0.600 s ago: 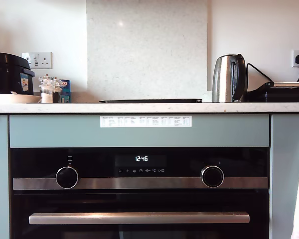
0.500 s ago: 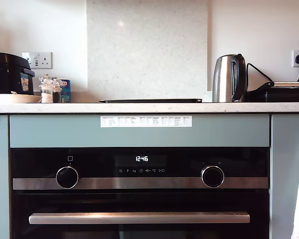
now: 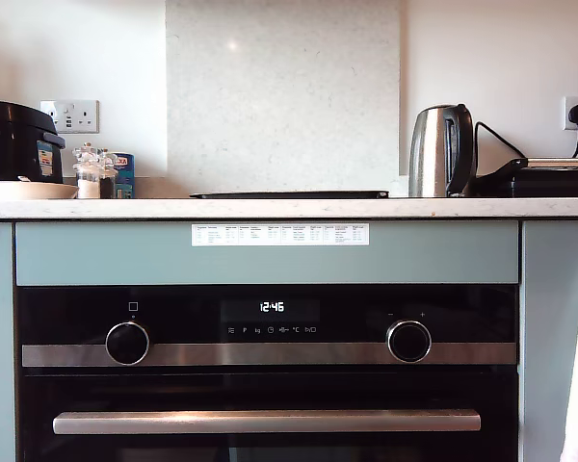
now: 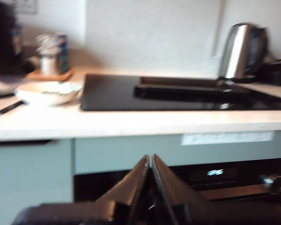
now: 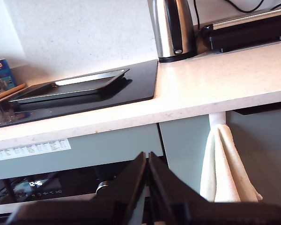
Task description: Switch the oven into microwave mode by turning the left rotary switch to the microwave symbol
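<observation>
The oven (image 3: 268,371) sits below the worktop (image 3: 289,207): black glass front, steel strip, two knobs, display apparently reading 12:46. A kettle (image 3: 441,151) stands above. My first gripper (image 4: 151,161) and second gripper (image 5: 147,158) are closed, empty, clear of it.

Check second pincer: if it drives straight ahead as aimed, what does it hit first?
Probably the oven front, near the knob just beyond my second pincer's shut tips. Depth is unclear, so treat that as a guess.

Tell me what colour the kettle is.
The kettle is shiny silver steel with a black handle, clearest in the exterior view.
</observation>
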Controlling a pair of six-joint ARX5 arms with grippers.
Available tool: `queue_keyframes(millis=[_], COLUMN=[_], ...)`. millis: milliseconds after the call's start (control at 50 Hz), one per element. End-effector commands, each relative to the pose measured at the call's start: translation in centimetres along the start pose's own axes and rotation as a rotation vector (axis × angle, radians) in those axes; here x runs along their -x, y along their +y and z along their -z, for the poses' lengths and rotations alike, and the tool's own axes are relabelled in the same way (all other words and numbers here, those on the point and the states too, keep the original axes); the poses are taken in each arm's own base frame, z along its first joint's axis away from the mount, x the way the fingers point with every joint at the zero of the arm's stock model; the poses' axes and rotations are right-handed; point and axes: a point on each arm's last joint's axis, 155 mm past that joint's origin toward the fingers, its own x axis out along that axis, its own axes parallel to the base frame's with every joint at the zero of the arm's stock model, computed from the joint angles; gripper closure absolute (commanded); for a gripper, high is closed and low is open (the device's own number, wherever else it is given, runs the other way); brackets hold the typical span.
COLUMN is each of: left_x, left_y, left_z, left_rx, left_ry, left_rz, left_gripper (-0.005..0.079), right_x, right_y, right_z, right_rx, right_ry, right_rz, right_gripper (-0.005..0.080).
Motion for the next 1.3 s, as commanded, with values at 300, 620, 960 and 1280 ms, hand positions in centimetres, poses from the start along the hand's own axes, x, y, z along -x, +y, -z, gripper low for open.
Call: queue_keyframes(millis=[300,620,960,1280], left_x=[-0.9,-2.9,-5.3,-6.8], left_y=[-1.4,-2.5,-2.6,-1.1], left_z=[1.1,3.7,6.4,8.5], left_rx=[0.081,0.110,0.120,0.089], left_ry=[0.098,0.206,0.285,0.324], left_rz=[0.072,0.129,0.122,0.047], left_gripper=[0.0171,0.0172,0.0172,0.0172], right_x=[0.0,0.6,2.1,2.4], right_y=[0.6,4.5,8.8,9.4], right_z=[-0.1,2.4,5.0,8.1], right_rx=[-0.002,-0.015,0.015,0.059], right_ry=[-0.006,0.105,0.210,0.327], right_rz=[-0.030,-0.233,-0.423,-0.424], right_gripper=[0.0765,0.0765,0.0764,0.0765])
